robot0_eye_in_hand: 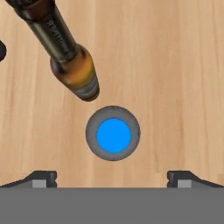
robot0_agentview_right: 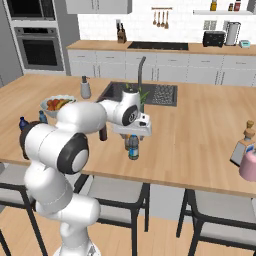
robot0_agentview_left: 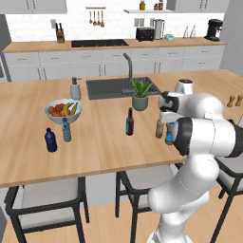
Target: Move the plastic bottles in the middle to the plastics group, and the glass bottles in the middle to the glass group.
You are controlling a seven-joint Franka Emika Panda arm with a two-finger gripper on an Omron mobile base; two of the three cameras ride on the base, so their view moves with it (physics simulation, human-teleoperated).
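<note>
My arm [robot0_agentview_left: 204, 128] hangs over the table [robot0_agentview_left: 95, 142]; the amber bottle [robot0_agentview_left: 160, 128] and water bottle [robot0_agentview_left: 169, 134] stand beneath it.

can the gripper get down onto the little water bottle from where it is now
Probably yes. The gripper hangs open right above the water bottle, fingertips either side of its blue cap. The amber bottle stands close beside it, but outside the fingers' path.

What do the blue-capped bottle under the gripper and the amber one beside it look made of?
Small water bottle: likely plastic, going by its clear greyish wall and flat blue cap. Amber bottle: likely glass, glossy brown with a long neck and metal-looking crown cap. The render leaves both open. Gripper hangs open above.
</note>
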